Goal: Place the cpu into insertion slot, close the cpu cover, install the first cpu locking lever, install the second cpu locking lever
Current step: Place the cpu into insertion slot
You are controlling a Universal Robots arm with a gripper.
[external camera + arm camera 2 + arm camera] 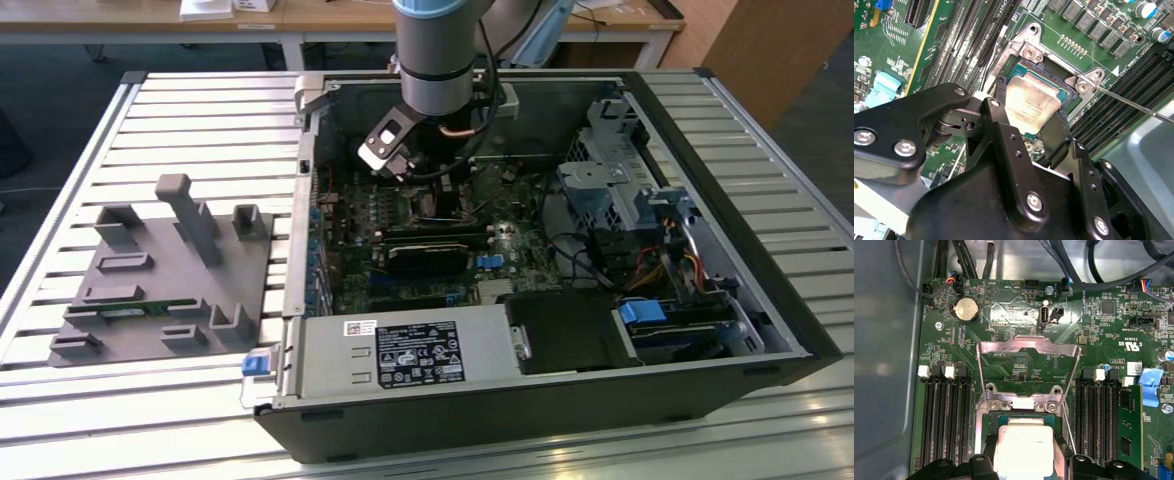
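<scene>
I had gripper (1031,114) jaws clamped on cpu (1030,102) edges over insertion slot (1056,67), 12 o'clock off black card (430,252) (exterior view); light, fragile, edge-hold only.

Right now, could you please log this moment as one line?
gripper: shut on cpu | cpu: at insertion slot | cpu cover: open

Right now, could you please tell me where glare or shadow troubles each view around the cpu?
In the first wrist view the cpu glares almost white; in the second wrist view it shows only a soft sheen; in the exterior view the motherboard lies dim while the slatted table reflects bright streaks.
</scene>
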